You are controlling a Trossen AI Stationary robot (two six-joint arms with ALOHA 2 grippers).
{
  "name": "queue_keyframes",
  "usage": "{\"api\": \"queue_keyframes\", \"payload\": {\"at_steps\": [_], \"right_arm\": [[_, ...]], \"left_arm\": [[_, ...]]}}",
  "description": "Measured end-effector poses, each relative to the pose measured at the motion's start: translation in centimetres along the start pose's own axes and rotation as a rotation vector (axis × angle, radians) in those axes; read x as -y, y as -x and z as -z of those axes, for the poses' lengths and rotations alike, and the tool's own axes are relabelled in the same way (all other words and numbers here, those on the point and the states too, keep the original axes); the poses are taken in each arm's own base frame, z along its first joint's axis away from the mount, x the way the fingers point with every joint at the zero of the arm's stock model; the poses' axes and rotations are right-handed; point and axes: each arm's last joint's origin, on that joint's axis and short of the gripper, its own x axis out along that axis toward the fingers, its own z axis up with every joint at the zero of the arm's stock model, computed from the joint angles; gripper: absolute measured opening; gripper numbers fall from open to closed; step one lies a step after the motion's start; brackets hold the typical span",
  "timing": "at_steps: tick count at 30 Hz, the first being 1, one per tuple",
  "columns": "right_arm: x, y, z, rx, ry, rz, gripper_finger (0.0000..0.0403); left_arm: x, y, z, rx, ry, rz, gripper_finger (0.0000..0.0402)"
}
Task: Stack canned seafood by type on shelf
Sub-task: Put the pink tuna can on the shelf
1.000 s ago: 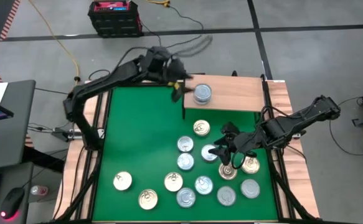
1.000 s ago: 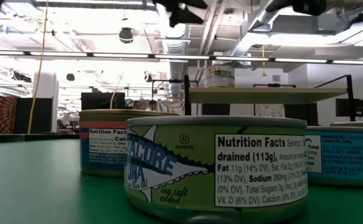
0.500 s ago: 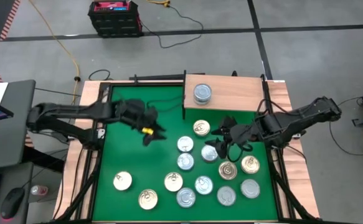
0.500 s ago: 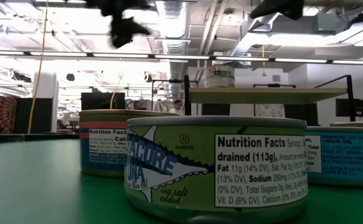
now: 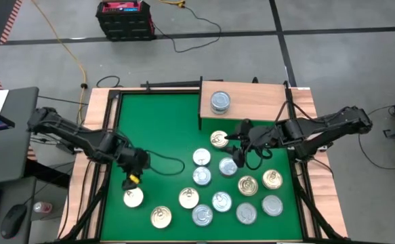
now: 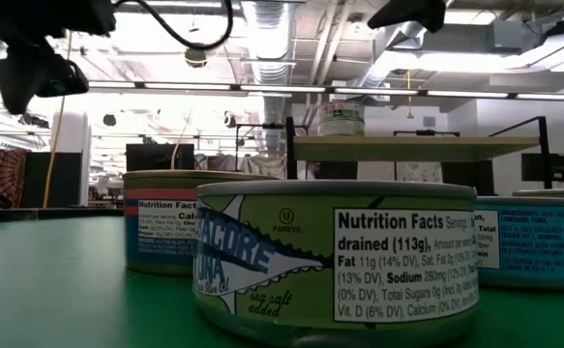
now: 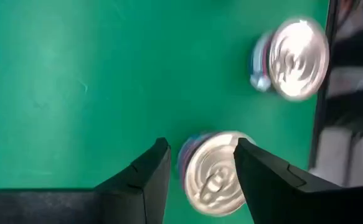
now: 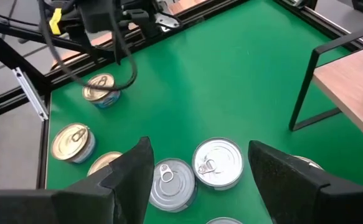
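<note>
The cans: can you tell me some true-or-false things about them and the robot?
1. Two cans sit on the shelf. True.
2. The left tool hangs over a gold-lidded can near the table's left front. True; its fingers are open either side of the can, not gripping.
3. The right tool is gripping a can. False; it is open and empty above the cans.
4. The table top is red. False; it is green.
5. All lids are gold. False; some are silver.
</note>
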Motion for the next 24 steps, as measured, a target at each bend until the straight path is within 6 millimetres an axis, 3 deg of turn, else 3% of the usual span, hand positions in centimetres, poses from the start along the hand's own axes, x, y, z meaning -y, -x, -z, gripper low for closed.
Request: {"api": "queue_keyframes", "payload": {"at_steps": [4,18,24], "right_arm": [[-0.1,0.0,0.0,0.001,0.002,-0.006,0.0283],[-0.8,0.3,0.3,0.017,0.016,-0.007,0.0283],[-0.8,0.3,0.3,0.016,0.004,-0.008,0.0283]], "left_arm": [[0.8,-1.0,0.4,-0.058,-0.167,-0.015,0.0167],[1.7,-6.8,-0.1,-0.259,-0.366,-0.072,0.0165],[0.8,-8.5,1.0,-0.240,-0.331,-0.006,0.0123]]}}
